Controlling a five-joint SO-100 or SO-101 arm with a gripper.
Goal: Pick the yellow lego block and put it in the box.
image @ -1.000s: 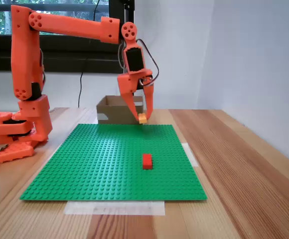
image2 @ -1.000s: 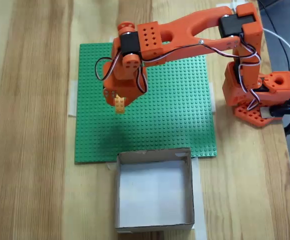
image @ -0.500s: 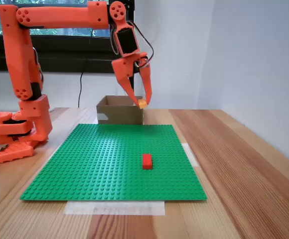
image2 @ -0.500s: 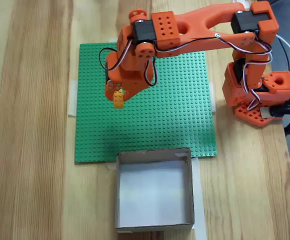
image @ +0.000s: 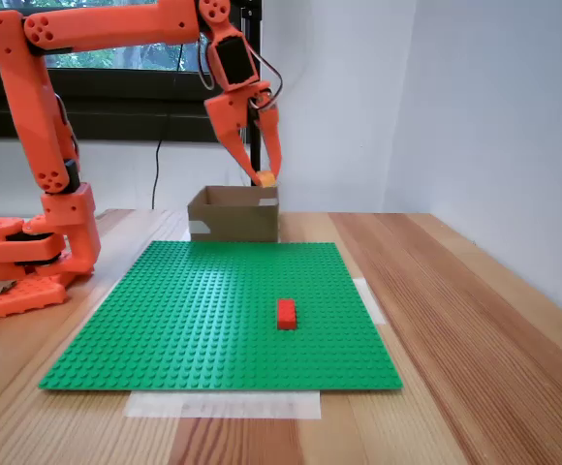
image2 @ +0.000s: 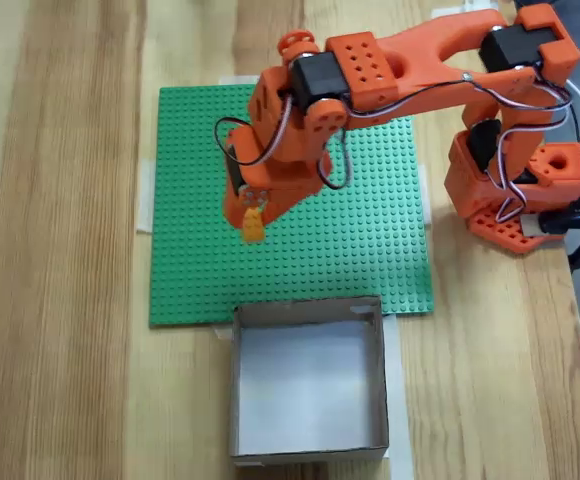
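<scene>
Here the orange printed gripper (image: 263, 175) holds the small yellow-orange lego block (image: 265, 179) between its closed fingers, high above the green studded baseplate (image2: 370, 240). To do well, carry it fully over the brown cardboard box (image2: 310, 452) before releasing.

Likely a hobby desk: wooden table (image: 475, 320), window (image: 97, 58).

The yellow lego block (image: 265, 179) is small and yellow-orange, held up in the air and pinched between two orange fingers; from above it hangs over the green baseplate (image2: 254, 226). The box (image: 234, 215) is brown cardboard, low-walled and open-topped with a pale floor, sitting just past the plate's edge.
</scene>
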